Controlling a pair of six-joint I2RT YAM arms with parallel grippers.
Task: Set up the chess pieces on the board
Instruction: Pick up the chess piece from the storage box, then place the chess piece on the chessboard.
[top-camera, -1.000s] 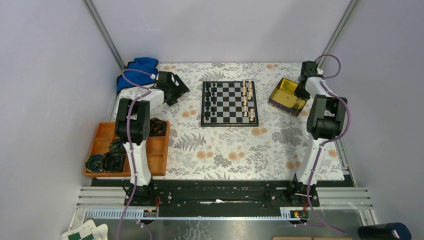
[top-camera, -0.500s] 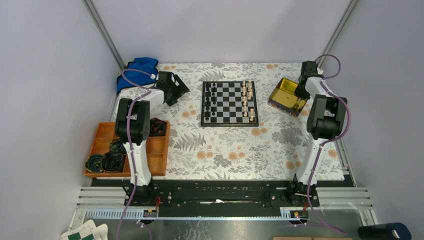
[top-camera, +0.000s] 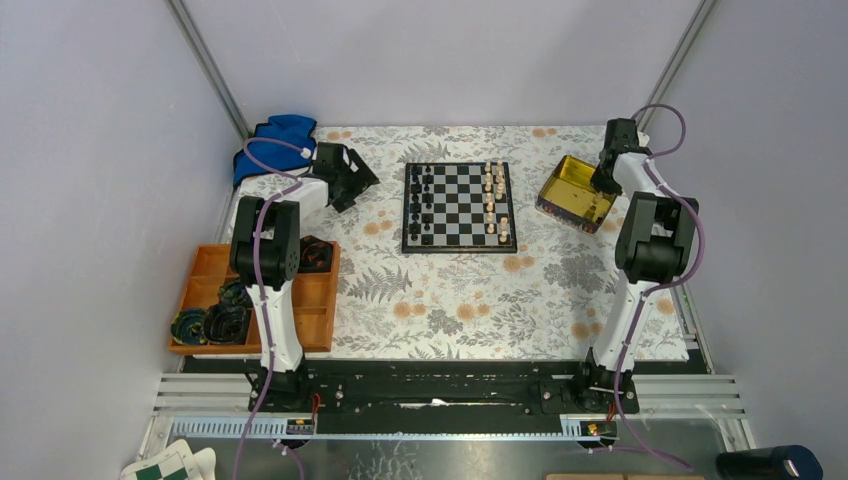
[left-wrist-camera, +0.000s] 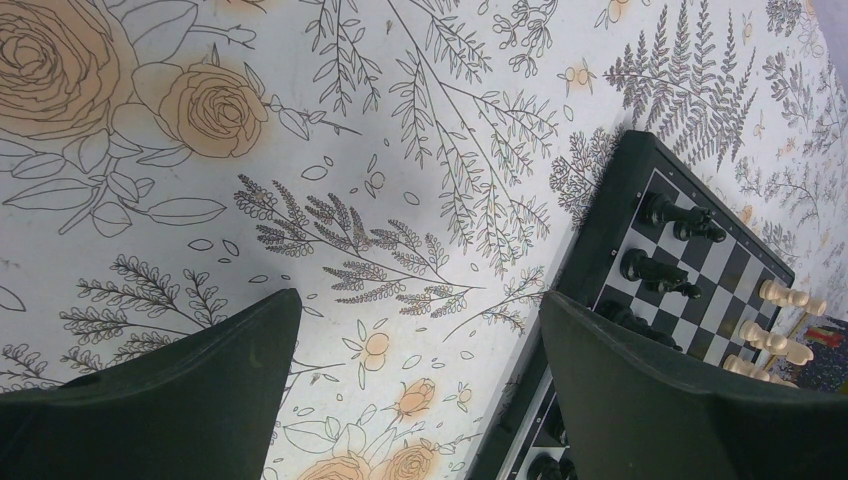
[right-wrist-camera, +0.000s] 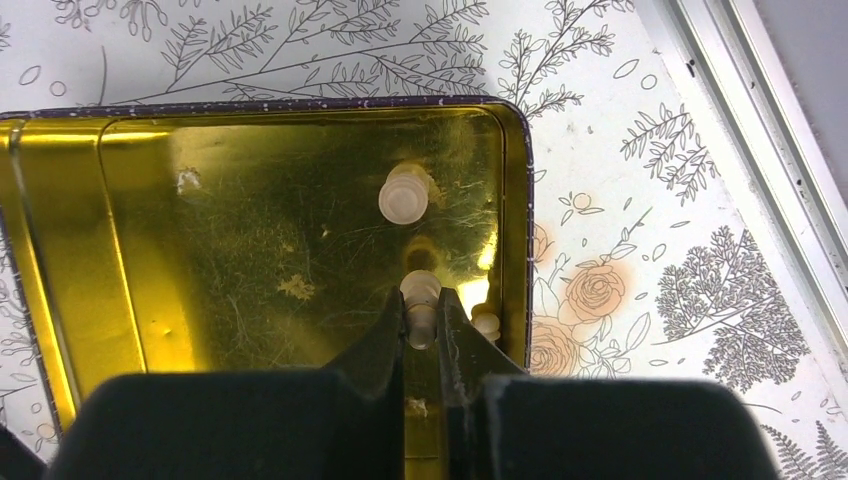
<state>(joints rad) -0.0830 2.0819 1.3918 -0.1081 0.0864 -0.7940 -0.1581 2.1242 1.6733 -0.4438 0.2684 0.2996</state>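
The black-and-white board (top-camera: 459, 207) lies at the table's far middle, with black pieces (top-camera: 424, 205) along its left side and pale pieces (top-camera: 493, 195) along its right. My right gripper (right-wrist-camera: 421, 320) is shut on a pale piece (right-wrist-camera: 420, 305) and holds it over the gold tin (top-camera: 574, 193). Two more pale pieces (right-wrist-camera: 403, 198) lie in the tin. My left gripper (left-wrist-camera: 415, 330) is open and empty over the cloth, just left of the board (left-wrist-camera: 620, 240). In the top view it (top-camera: 358, 180) is left of the board.
An orange tray (top-camera: 210, 270) with dark objects sits at the near left. A blue cloth (top-camera: 270, 140) lies at the far left corner. A metal rail (right-wrist-camera: 750, 130) runs along the table's right edge beside the tin. A green-and-white folded board (top-camera: 170, 465) lies off the table, bottom left.
My right arm has shifted slightly over the tin. The left arm has not moved.
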